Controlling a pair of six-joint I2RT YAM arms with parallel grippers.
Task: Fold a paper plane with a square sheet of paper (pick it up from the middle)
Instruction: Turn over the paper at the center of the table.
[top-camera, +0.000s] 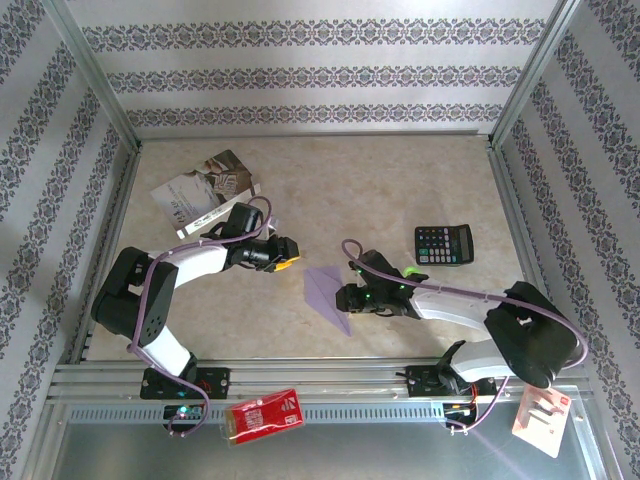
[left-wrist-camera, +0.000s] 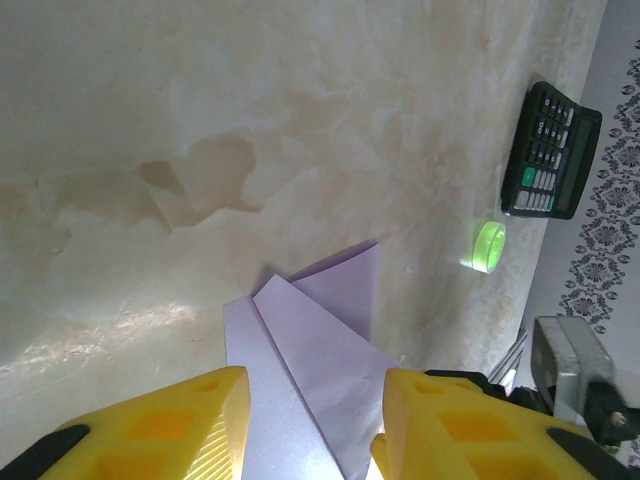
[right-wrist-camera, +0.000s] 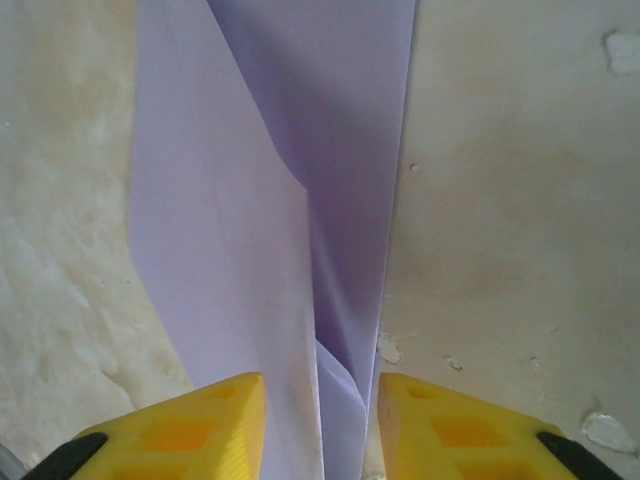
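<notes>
Top external view, logged near to far.

- Near edge: red packet (top-camera: 263, 413) on the metal rail, left of centre. Not part of the job.
- Mid-table, a little toward the near edge: sheet of paper (top-camera: 326, 293), pale lilac, lying flat and creased into a layered shape. Its point faces the near edge.
- Handling (judgement): very light, thin and limp. It is likely to skate on the smooth table (top-camera: 400, 180) if pushed from one side. Creases will hold, but the loose flaps can spring up and a hard pinch would crumple them. The best hold is along the middle crease, where the stacked layers are stiffest and a lifted fold gives the fingers an edge.
- Right gripper (top-camera: 345, 298): at the paper's right side. In the right wrist view the yellow fingers (right-wrist-camera: 200, 420) stand partly apart and straddle the folded layers. The gap is much wider than the paper, so nothing is clamped. Cannot tell whether a pad brushes the sheet.
- Left gripper (top-camera: 290, 258): just beside the paper's far-left corner. In the left wrist view its jaws are partly open with the paper's edge below the gap. It holds nothing.
- Farther back: calculator (top-camera: 443, 244) right of centre, well apart from the paper. Booklet (top-camera: 205, 192) lies toward the far-left corner.
</notes>
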